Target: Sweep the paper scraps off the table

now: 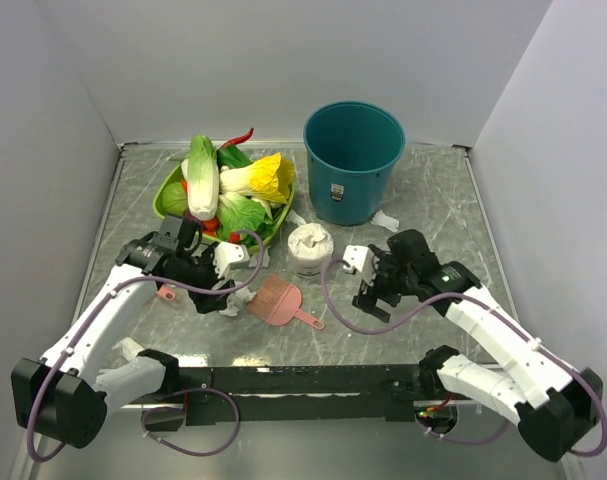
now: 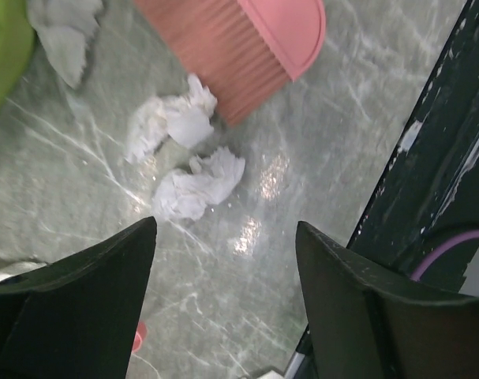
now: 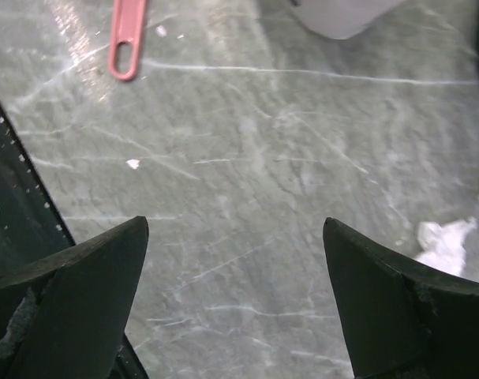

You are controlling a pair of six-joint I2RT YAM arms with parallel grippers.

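Two crumpled white paper scraps [image 2: 198, 183] [image 2: 172, 122] lie on the grey marble table [image 2: 247, 300], just in front of my left gripper [image 2: 227, 225], which is open and empty a little above the table. In the top view they show as wads [image 1: 235, 300] beside that gripper [image 1: 221, 298]. Another scrap [image 2: 65, 31] lies by the green tray. A pink brush [image 1: 278, 300] lies flat right of the wads, also in the left wrist view [image 2: 247, 47]. My right gripper [image 1: 368, 298] is open and empty over bare table [image 3: 235, 221]. A scrap [image 3: 444, 243] lies to its right.
A green tray [image 1: 167, 196] of vegetables stands at back left, a teal bucket [image 1: 353, 160] at back centre, with a scrap [image 1: 386, 220] at its foot. A small white tub stands mid-table. A small pink object [image 1: 166, 293] lies under the left arm. The black front rail [image 1: 303, 378] is near.
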